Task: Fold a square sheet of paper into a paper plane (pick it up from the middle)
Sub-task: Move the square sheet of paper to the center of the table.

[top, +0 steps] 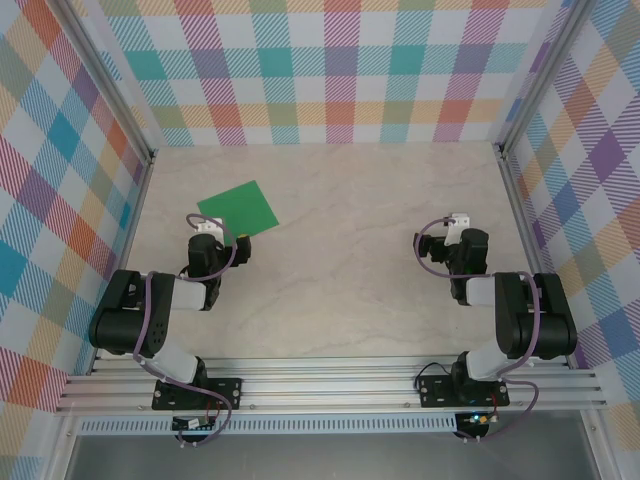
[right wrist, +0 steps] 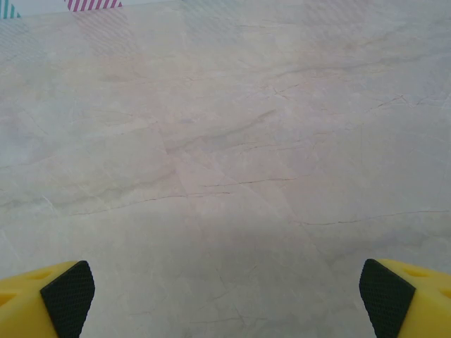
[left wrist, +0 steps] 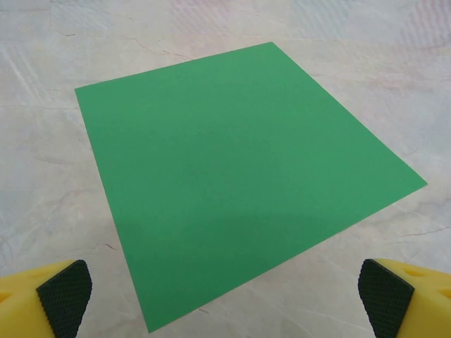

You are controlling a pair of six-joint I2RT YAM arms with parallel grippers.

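Gaping wide, the left gripper (left wrist: 225, 290) and right gripper (right wrist: 225, 292) are being held clear of the flat square sheet of paper (left wrist: 239, 176).

The bottom edge of each wrist view cuts off the left end effector (left wrist: 225, 299) and the right end effector (right wrist: 225, 299) — leaving yellow tips with black pads (left wrist: 65, 297) at the corners. From above, the near corner of the square sheet of paper (top: 238, 208) slips behind the left wrist (top: 206, 228), and the fingers there are too small to read.
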